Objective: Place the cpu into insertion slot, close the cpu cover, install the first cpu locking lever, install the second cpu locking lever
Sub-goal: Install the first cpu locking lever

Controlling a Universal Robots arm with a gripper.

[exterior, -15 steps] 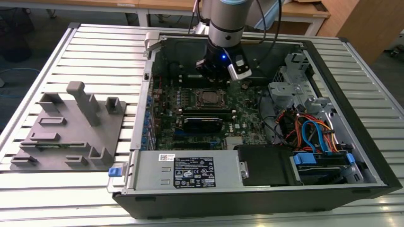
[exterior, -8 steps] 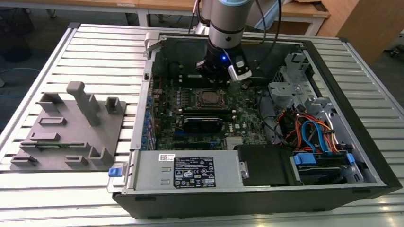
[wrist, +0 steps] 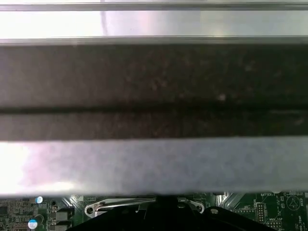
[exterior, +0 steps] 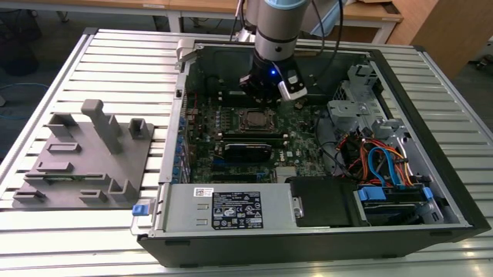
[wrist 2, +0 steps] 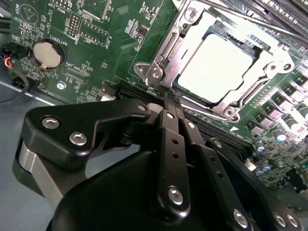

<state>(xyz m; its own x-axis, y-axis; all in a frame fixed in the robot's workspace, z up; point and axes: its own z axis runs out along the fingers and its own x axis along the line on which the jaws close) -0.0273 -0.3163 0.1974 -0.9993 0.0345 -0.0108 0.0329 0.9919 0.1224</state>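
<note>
Exterior view first: the open computer case (exterior: 308, 236) lies on the slatted table (exterior: 123, 57), and the arm reaches down over the green circuit board (exterior: 297, 144) to the insertion slot (exterior: 254, 119). In the second wrist view the cpu (wrist 2: 214, 67) sits in the slot with the cpu cover (wrist 2: 169, 50) seemingly down around it. The gripper (wrist 2: 169, 102), fingers pressed together, hangs at the cover's corner. Whether a locking lever (wrist 2: 255, 21) is latched, I cannot tell.
</note>
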